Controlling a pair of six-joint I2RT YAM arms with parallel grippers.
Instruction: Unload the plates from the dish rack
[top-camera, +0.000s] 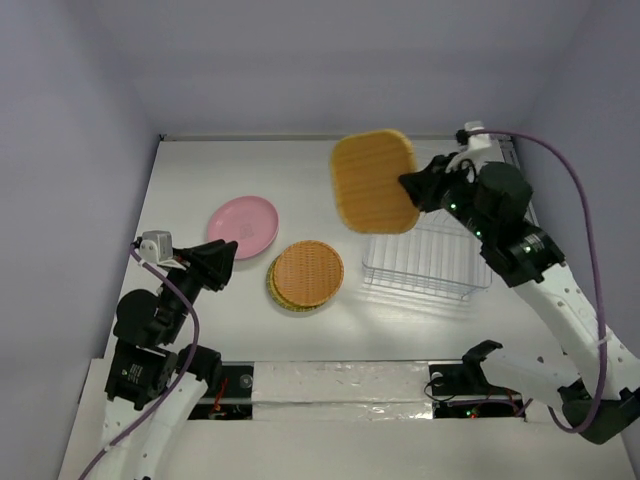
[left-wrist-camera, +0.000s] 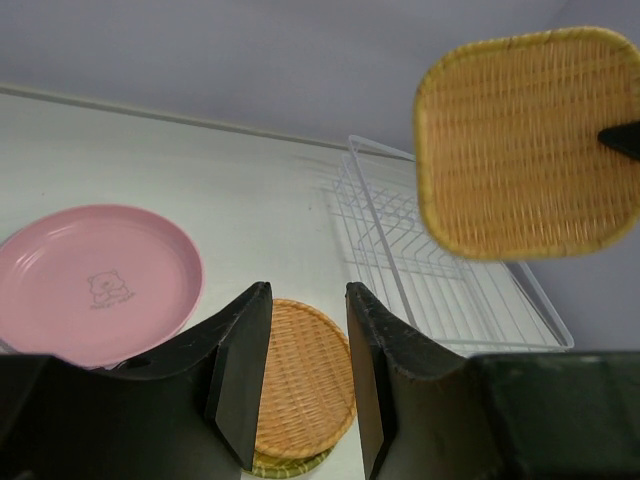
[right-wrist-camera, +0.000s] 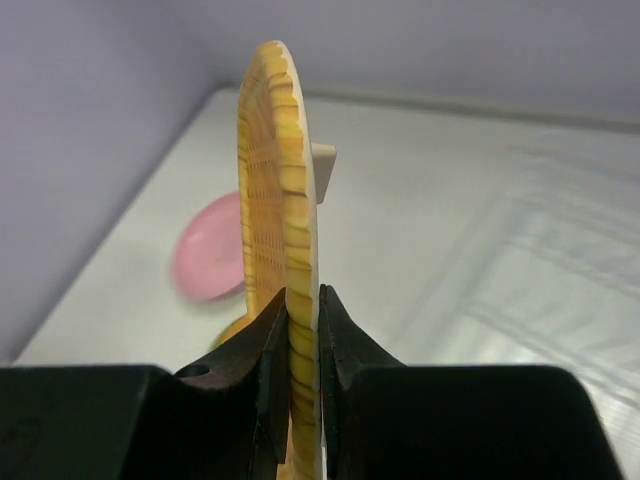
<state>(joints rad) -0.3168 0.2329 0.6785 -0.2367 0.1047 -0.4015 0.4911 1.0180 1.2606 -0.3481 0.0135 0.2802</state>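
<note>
My right gripper is shut on the edge of a rounded-square orange woven plate, holding it upright in the air above the white wire dish rack, which looks empty. A round orange woven plate lies on a small stack left of the rack. A pink plate lies further left. My left gripper hovers open near the pink plate, with nothing between its fingers.
White walls close in the table at the back and on both sides. The rack stands near the right wall.
</note>
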